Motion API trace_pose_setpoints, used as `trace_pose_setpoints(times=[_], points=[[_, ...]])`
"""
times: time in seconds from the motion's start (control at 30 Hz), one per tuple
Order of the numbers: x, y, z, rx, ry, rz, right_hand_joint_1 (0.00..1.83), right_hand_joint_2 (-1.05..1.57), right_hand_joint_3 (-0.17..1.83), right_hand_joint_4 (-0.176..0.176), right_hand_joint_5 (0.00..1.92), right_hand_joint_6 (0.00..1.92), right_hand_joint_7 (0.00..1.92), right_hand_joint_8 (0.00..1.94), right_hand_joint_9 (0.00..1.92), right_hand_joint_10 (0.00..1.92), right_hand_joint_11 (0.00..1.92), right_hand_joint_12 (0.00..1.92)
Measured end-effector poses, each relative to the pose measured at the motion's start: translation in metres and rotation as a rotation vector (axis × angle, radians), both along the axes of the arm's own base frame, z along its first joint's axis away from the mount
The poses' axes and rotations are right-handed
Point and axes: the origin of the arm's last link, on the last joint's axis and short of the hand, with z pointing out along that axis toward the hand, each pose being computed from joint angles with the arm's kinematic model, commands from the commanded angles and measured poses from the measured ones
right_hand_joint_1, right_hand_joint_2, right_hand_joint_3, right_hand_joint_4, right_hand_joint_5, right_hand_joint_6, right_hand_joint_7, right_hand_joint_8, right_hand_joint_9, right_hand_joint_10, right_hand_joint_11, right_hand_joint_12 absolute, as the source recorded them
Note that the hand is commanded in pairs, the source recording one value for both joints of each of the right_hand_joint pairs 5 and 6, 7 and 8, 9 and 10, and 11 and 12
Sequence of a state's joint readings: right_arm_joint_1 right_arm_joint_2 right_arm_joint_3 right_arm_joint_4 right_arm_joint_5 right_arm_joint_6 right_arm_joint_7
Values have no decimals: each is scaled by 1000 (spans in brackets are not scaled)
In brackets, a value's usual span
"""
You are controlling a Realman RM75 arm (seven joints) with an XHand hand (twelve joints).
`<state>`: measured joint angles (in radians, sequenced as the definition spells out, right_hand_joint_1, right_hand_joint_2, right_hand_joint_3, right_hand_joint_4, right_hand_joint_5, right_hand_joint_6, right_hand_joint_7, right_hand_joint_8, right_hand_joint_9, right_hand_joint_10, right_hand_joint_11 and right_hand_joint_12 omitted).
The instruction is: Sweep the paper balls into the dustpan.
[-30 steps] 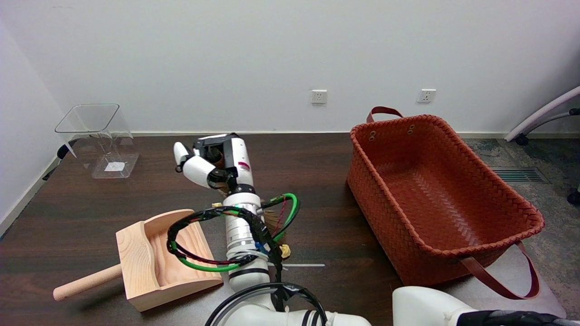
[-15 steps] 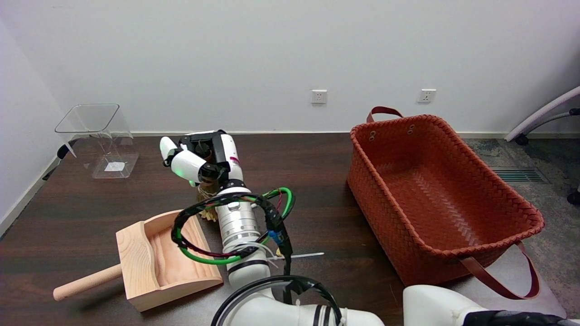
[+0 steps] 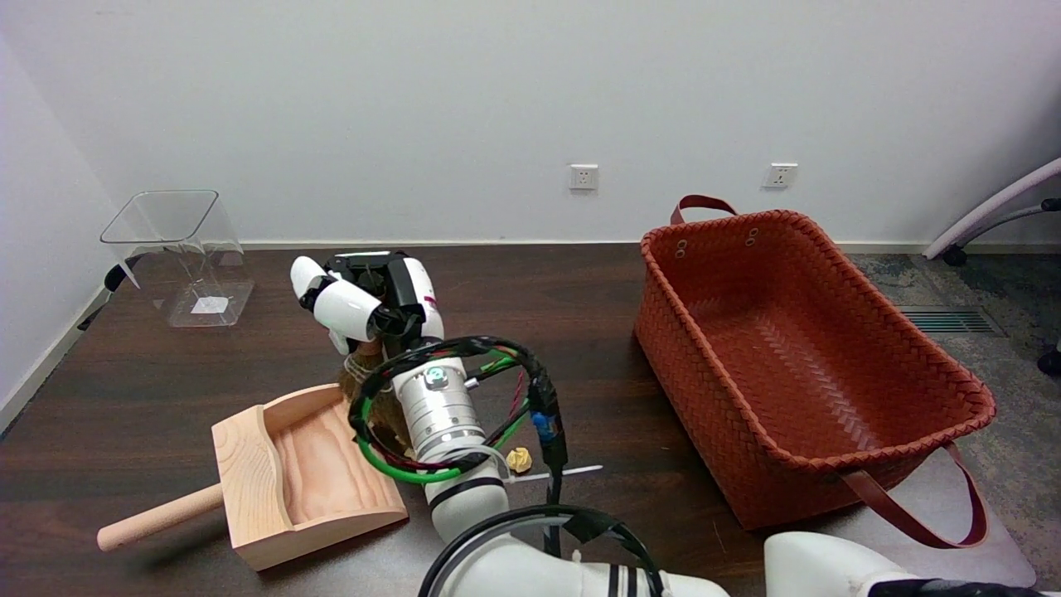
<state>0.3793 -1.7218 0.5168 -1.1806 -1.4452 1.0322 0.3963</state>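
I had the right hand wrapped around a small brush, its brown bristles hanging below the wrist just beside the open mouth of the wooden dustpan, because that was where the sweep had to end. The pan lay flat on the dark table with its mouth turned toward the arm and its handle pointing away to the left, so anything pushed leftward could slide in. One yellowish paper ball sat on the table on the far side of my forearm from the pan, outside the brush's reach as I judged it. I saw no ball inside the pan. The woven basket and clear bin stood well apart.
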Motion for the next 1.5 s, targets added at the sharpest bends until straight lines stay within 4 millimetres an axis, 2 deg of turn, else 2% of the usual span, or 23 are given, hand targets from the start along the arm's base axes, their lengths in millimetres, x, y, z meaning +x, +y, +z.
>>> trace_pose_setpoints(times=[0.47, 0.83, 1.07, 1.3, 1.5], points=[[6, 9, -1, 96, -145, -73, 1265, 1571, 659, 0, 1920, 1920, 1920, 1920, 1920, 1920, 1920, 1920], [18, 12, -4, 160, -170, -70, 1265, 1571, 627, 0, 1920, 1920, 1920, 1920, 1920, 1920, 1920, 1920], [28, 10, -4, 179, -145, -42, 1269, 1571, 589, 0, 1920, 1920, 1920, 1920, 1920, 1920, 1920, 1920], [35, 9, -4, 189, -89, -15, 1276, 1571, 689, 0, 1920, 1920, 1920, 1920, 1920, 1920, 1920, 1920], [43, 8, -2, 173, 47, 38, 1279, 1571, 778, 0, 1920, 1920, 1920, 1920, 1920, 1920, 1920, 1920]])
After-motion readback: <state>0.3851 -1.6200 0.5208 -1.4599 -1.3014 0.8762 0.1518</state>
